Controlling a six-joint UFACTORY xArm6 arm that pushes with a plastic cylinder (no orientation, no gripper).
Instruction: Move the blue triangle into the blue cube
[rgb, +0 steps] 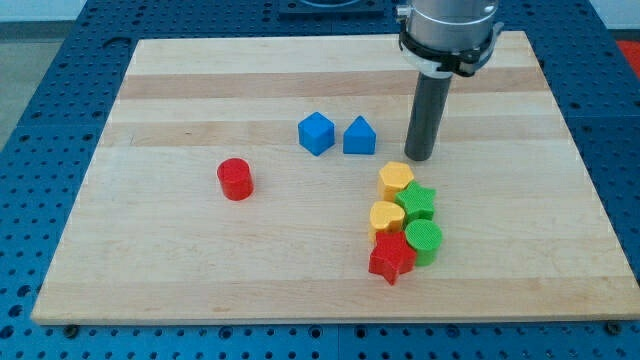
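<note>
Blue triangle sits between our tip (bare rod, touching nothing) and the blue cube; push toward the view's left.

Pale wooden counter with plank seams, resting on blue perforated base. Even, soft light. Grey strip at view's top, possibly floor, unclear.

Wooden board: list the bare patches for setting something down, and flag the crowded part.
Free: the view's left of the red cylinder; the strip above the blue cube and blue triangle. Crowded: my tip and the clustered yellow heart, green star and red star.
</note>
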